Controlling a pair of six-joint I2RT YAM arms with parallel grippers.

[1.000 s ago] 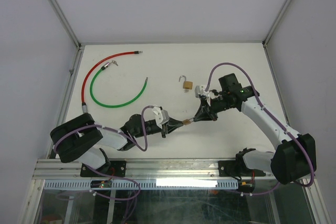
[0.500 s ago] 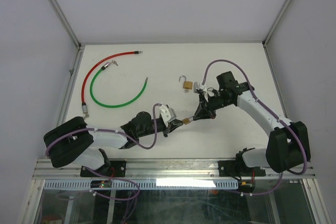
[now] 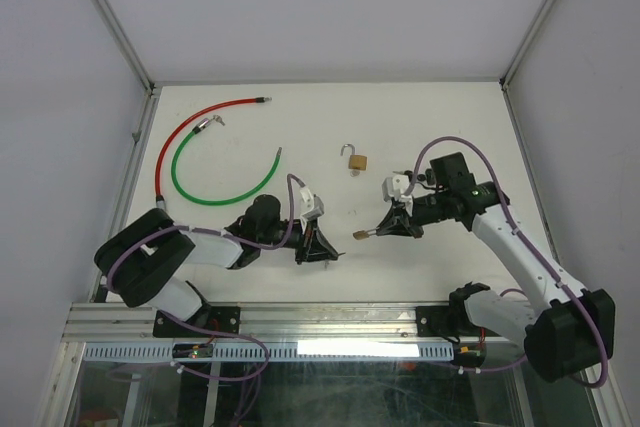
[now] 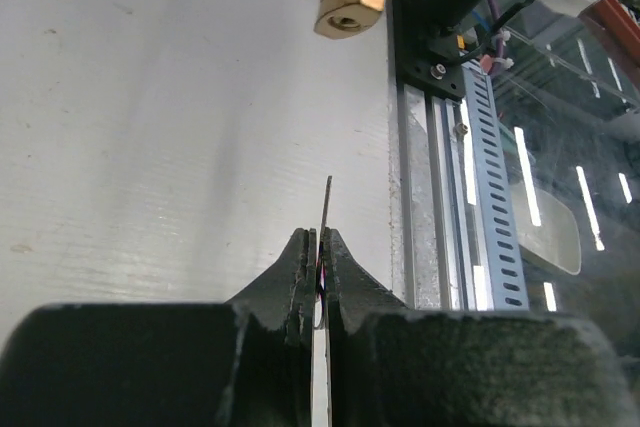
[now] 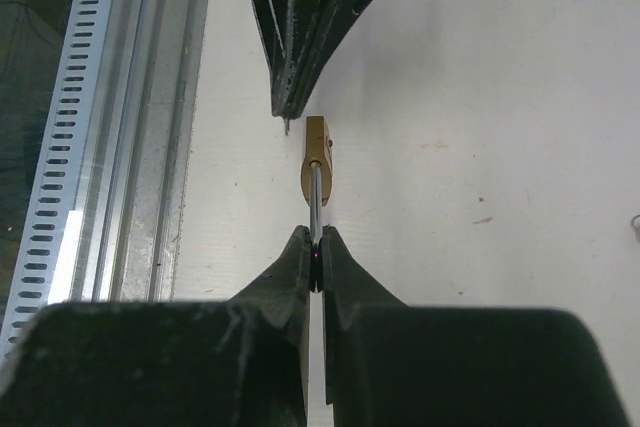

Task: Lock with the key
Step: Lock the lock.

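Edges: rail (image 3: 330,322) along the bottom, near both grippers; cables (image 3: 212,201) upper left.
Room: table (image 3: 450,127) widest toward the bottom.
Left gripper (image 4: 318,239): clamps key (image 4: 326,209), edge-on.
Right gripper (image 5: 314,235): clamps lock (image 5: 318,152) by its shackle.
Lock: small, brass, centre, apart from key.

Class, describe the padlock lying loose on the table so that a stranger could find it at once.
Start at the white table and go to its middle, right of the green cable. There lies a small brass padlock with its shackle open. Unlike the other brass lock, held in the right gripper, no gripper touches it.
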